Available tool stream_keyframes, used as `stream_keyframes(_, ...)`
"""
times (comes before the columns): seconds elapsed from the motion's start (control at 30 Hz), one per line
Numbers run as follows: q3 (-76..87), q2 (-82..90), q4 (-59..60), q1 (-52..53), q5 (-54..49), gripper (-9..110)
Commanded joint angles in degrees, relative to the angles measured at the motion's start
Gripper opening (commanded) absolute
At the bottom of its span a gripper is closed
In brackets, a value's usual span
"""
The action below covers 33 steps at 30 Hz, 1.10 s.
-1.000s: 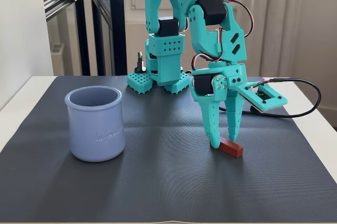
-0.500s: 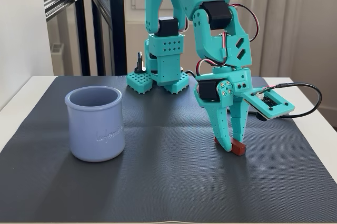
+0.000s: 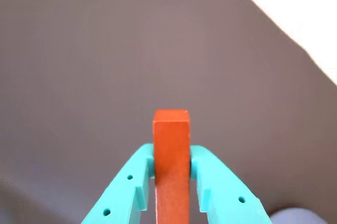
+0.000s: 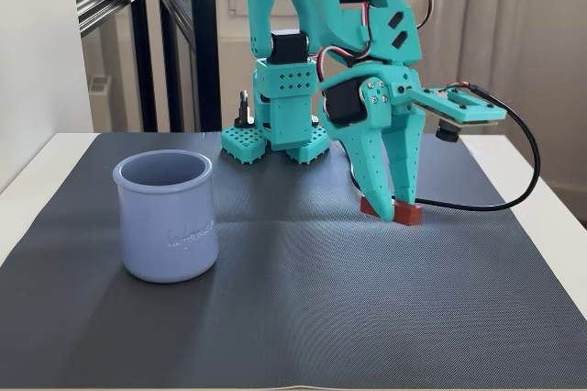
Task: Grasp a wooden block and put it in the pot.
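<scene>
Matt teal plastic end effector (image 4: 391, 196), pinching a smooth, matt red wooden block (image 4: 391, 209). Beneath, dark woven-textured mat (image 4: 303, 299) over a smooth white desk (image 4: 550, 189). Off to its left in the fixed view, satin-smooth lavender pot (image 4: 166, 217).

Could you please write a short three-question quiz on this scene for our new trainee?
1. True or false: the end effector is shut on the wooden block.
2. In the fixed view, the pot stands where relative to the block? A) to its left B) to its right C) directly behind it
3. Fill in: the pot sits on a dark ___.

Key:
1. True; the wrist view shows both fingers pressed against the block's sides.
2. A
3. mat
</scene>
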Motion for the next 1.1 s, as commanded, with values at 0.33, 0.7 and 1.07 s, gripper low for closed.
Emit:
stream_keyframes(0.33,-2.1,19.4,11.5,24.1,-7.6,2)
stream_keyframes(0.7,-1.6,21.4,13.9,35.6,-14.0,2)
stream_keyframes(1.07,0.7,21.4,13.4,36.6,-16.2,4)
